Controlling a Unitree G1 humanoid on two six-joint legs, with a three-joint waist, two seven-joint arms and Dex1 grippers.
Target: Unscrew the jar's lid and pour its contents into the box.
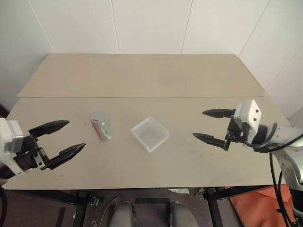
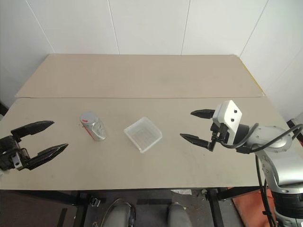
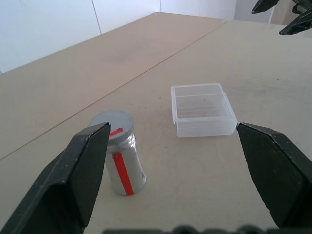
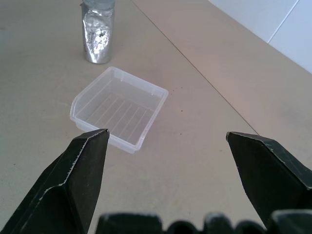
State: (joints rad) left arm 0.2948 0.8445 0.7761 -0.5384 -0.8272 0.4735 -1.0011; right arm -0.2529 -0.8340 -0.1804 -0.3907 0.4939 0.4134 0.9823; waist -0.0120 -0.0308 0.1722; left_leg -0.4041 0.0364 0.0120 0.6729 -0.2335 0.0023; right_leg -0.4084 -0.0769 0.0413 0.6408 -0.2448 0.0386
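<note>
Left eye view first: the jar (image 1: 101, 126) stands upright on the tan table (image 1: 142, 75), left of centre in the frame, with its lid (image 1: 98, 117) screwed on top and a red mark showing on the cap. Just to its right, close to the middle of the picture, sits the box (image 1: 150, 134), a shallow clear plastic tray turned corner-on to the camera, near the jar but not touching it. Nothing lies inside the tray that can be made out.

Down in the lower left corner hangs the left gripper (image 1: 65, 138), its two black fingers spread wide and gripping nothing, tips aimed toward the jar but well short of it. Over on the right side of the frame the right gripper (image 1: 212, 126) is likewise gaping, empty, its fingers pointing left toward the box with bare table between them.

Left wrist view: the jar (image 3: 119, 158) sits beside one finger, silver wall, red stripe down the label, and the box (image 3: 202, 109) lies beyond it between the spread fingers.

Right wrist view: the box (image 4: 119, 108) sits between the wide-open fingers, the ribs on its floor visible, and the jar (image 4: 98, 31) stands behind it at the top of the frame.
</note>
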